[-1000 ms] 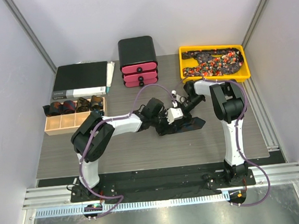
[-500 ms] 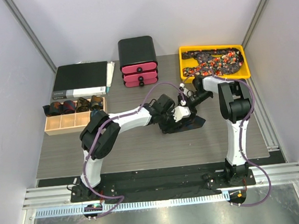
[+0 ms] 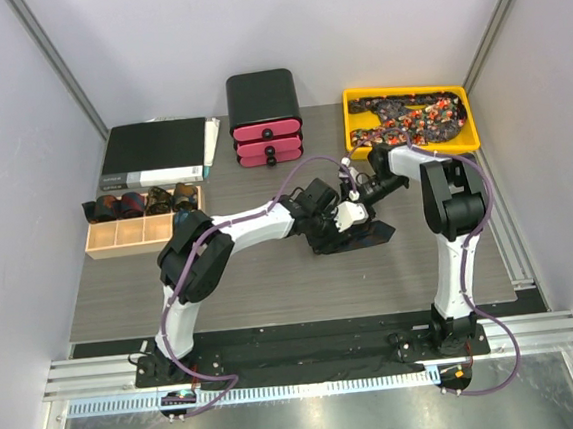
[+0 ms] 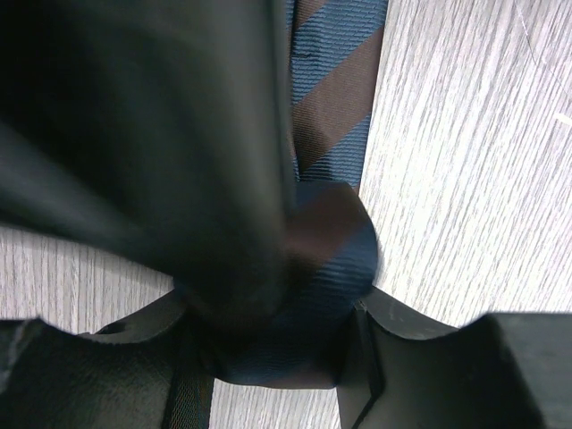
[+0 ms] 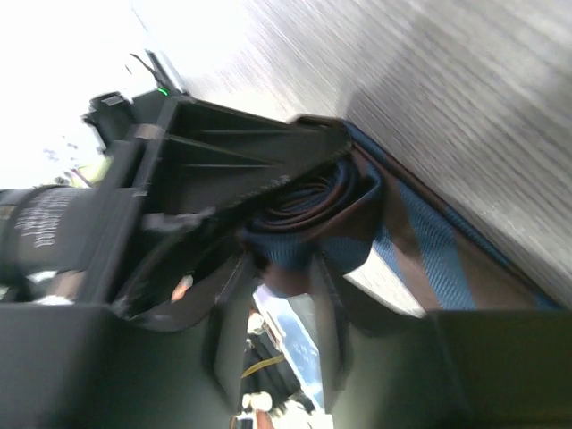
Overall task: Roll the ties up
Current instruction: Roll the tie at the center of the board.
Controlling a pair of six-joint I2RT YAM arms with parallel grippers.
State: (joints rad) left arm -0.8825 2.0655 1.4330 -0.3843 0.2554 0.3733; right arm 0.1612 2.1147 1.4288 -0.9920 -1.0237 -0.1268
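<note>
Gray tabletop (image 3: 273, 286). Yellow tray (image 3: 472, 128) at far right, full of speckled ties (image 3: 409, 118). Wooden box (image 3: 143, 239) at left, rolled ties (image 3: 145, 201) inside. Blue-brown striped tie (image 3: 367, 236) in middle of tabletop, one end flat, other end wound into roll (image 4: 326, 268). Left gripper (image 3: 335, 220) pinches roll from both sides. Right gripper (image 3: 355, 190) just beside roll, fingers (image 5: 225, 331) close to it; cannot tell if it squeezes.

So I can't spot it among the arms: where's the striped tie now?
Top view: the striped tie sits centre-frame, below the red drawer unit, its rolled end between the left end effector and right end effector.
</note>
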